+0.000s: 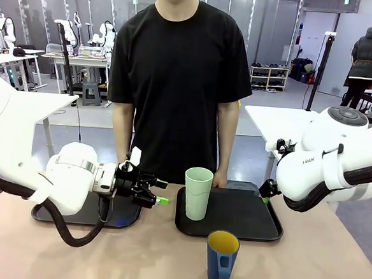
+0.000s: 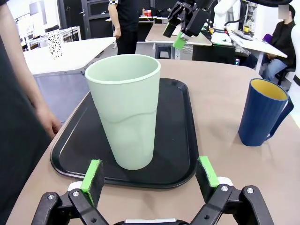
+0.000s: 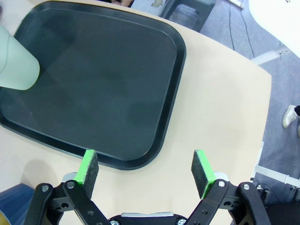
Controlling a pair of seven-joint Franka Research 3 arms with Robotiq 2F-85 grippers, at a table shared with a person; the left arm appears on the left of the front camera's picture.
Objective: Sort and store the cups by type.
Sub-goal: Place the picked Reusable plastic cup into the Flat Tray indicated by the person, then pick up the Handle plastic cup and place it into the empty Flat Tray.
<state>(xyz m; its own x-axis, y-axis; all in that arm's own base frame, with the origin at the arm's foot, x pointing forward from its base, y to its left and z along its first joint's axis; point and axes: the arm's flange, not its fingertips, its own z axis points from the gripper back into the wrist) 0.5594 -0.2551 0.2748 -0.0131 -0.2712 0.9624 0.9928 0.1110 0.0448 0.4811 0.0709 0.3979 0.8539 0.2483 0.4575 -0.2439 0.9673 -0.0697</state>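
**Step in hand:** withdrawal from the first cup; no cup is being gripped.

**Tool state**
- The left tool [image 2: 149, 177] is holding its jaws wide and empty. It is pointing level at the pale green tumbler [image 2: 124, 112], which is standing ahead of the green pads [image 2: 92, 176], untouched.
- The right tool [image 3: 145, 168] is also standing wide and empty. It is hanging above the right end of the black tray [image 3: 117, 84], well apart from both cups.

**Location of the cups**
- The tumbler is standing upright at the left end of the tray, which is lying right of centre, toward the far edge of the worktop [image 1: 304, 269].
- The dark blue mug [image 1: 222, 257] is standing upright on the bare worktop, near its near edge and just off the tray's near edge, with the handle facing the near edge.

**Next move (judgement)**
- The left tool is needing to draw back to the left, away from the tumbler, leaving it standing on the tray.
- The tumbler is tapering and looking light, so a pad catching it is risking a tip.
- The person's hand [image 2: 47, 123] is resting beside the tray's far edge and is calling for clearance.

**Hidden or unclear**
- In the front view the right tool is mostly hiding behind its own arm.
- The second tray [image 1: 53, 214], at the worktop's left side, is largely covered by the left arm. A blue patch on it is possibly a reflection.
- The right wrist view is cutting the mug off at the corner.
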